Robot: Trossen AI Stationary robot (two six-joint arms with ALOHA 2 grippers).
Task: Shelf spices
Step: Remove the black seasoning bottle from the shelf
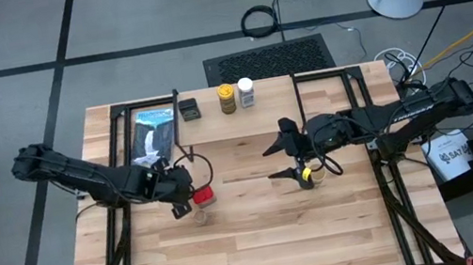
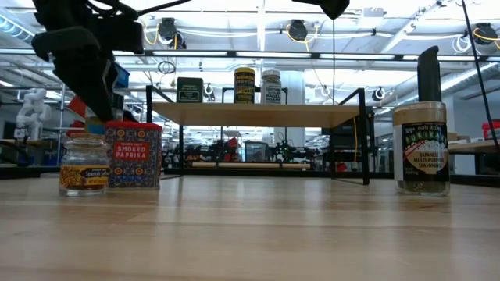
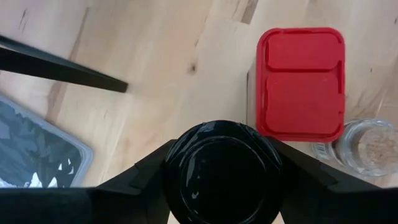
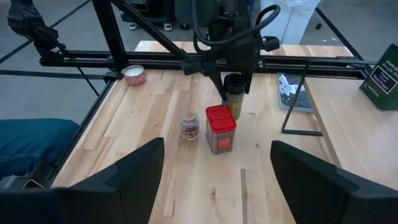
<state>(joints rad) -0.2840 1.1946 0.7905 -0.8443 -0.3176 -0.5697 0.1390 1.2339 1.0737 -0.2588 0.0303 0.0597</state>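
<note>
Left hand: clamped on a black-lidded jar, still standing on the desk.
Just beside it: red smoked-paprika tin, close to a small glass saffron jar.
Farther off: shelf, carrying a black square tin, yellow-lidded jar and white-lidded jar.
Right hand: wide open, empty, above a tall seasoning jar.
Handling advice: keep the jar upright, lift straight, then travel high over the shelf edge.

glossy black lid; smooth red plastic tin top; matt wood table.
</note>
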